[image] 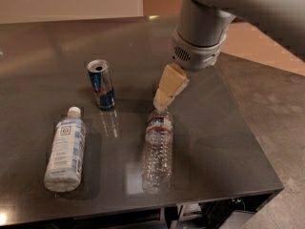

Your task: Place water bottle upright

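The water bottle (157, 151) is clear and ribbed, with a narrow red-and-blue label band near its neck. It lies on its side on the dark table (214, 128), neck pointing away from the camera. My gripper (161, 104), cream-coloured under a grey wrist, hangs tilted right over the bottle's neck end. Its tip is at the cap and hides it. I cannot tell whether it touches the bottle.
A blue-and-silver drink can (101, 85) stands upright to the left of the gripper. A whitish opaque bottle (65, 149) with a pale label lies on its side at the front left. The table's front edge is close to the water bottle.
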`<state>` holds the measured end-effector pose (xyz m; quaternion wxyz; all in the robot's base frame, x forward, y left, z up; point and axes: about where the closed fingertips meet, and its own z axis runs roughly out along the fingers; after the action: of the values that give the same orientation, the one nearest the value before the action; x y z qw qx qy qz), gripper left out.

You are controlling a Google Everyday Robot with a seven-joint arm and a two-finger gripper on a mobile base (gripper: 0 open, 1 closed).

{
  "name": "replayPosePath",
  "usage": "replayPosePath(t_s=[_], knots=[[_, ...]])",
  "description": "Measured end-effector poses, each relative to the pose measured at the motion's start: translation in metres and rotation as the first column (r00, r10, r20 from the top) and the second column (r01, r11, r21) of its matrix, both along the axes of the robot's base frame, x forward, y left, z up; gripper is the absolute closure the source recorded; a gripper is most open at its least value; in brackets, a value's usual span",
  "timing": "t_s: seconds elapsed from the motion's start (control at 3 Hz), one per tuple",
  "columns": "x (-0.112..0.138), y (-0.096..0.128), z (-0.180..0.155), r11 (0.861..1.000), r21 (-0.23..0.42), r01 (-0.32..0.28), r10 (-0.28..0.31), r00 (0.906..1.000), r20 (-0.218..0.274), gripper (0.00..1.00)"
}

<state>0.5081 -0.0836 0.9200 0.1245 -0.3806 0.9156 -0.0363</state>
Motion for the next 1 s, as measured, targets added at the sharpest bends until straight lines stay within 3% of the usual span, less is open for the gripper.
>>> replayPosePath(t_s=[0.33, 0.67, 1.0], knots=[[-0.0013, 0.0094, -0.0044, 0.992, -0.011, 0.124, -0.123, 0.9918, 0.033, 0.00], [-0.0012, 0.0091, -0.0036, 0.980, 0.013, 0.201, -0.201, 0.9790, 0.035, 0.00], [-0.0012, 0.0092, -0.0035, 0.980, 0.014, 0.200, -0.201, 0.9790, 0.035, 0.00]])
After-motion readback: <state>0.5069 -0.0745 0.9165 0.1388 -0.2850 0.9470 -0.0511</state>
